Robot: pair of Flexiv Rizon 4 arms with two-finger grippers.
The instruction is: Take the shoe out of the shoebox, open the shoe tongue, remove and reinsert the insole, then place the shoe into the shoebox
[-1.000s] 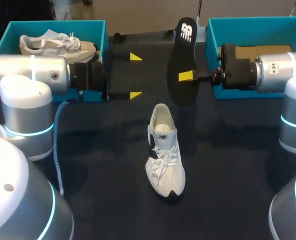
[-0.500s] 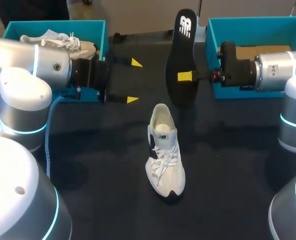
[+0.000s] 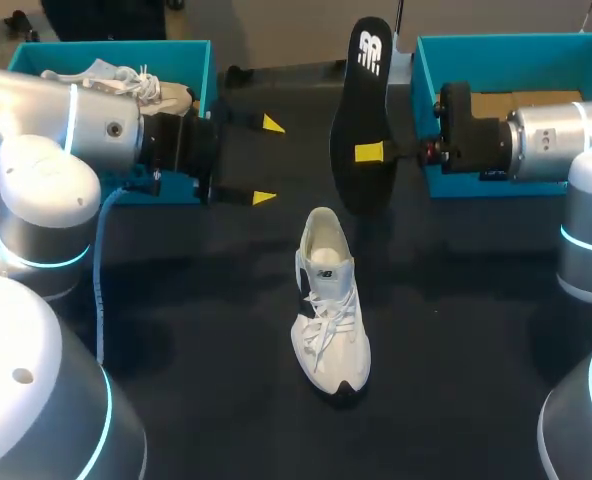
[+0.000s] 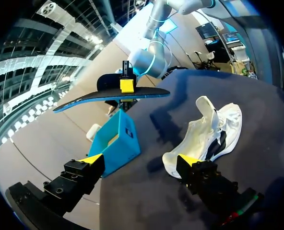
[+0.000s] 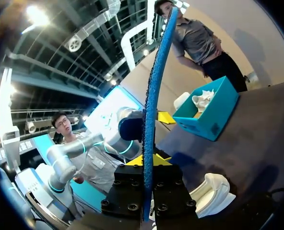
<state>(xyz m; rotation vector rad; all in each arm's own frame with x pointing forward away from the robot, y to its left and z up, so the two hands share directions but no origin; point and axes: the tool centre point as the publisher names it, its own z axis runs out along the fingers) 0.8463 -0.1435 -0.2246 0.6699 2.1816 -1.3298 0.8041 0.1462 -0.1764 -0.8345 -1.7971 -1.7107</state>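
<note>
The silver left arm (image 3: pixel 76 135) and right arm (image 3: pixel 561 140) bear glowing cyan rings, black wrists and yellow-tipped black pincers (image 3: pixel 268 160) (image 3: pixel 369 153).

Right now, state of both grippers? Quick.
Left gripper: open, holding nothing.
Right gripper: shut on the insole.

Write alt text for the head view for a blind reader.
The right end effector grips a black insole at its middle, beyond a white sneaker on the dark table. The left end effector is open and empty, near a teal shoebox holding another sneaker; a second teal shoebox sits at right.
</note>
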